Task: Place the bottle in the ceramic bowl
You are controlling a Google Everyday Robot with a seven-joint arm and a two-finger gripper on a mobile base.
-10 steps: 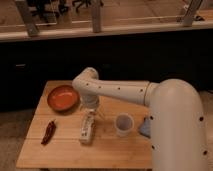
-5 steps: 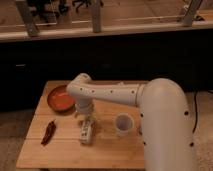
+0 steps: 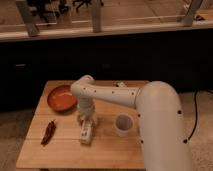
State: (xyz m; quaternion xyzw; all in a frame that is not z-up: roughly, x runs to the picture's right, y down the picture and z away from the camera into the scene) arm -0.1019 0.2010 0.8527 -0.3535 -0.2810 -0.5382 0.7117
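Note:
The bottle (image 3: 86, 131) lies on its side on the wooden table (image 3: 60, 150), left of the white cup. The orange-red ceramic bowl (image 3: 62, 97) sits at the table's back left. My gripper (image 3: 85, 119) hangs from the white arm, pointing down just above the bottle's far end, between bowl and bottle. The gripper's tip is in view below the wrist.
A white cylindrical cup (image 3: 124, 124) stands right of the bottle. A dark red chili pepper (image 3: 48, 132) lies at the table's left front. My large white arm (image 3: 160, 125) covers the table's right side. A dark counter and chairs stand behind.
The arm has swung left and lower, bringing the gripper down over the bottle's far end. The bottle, bowl and cup have not moved.

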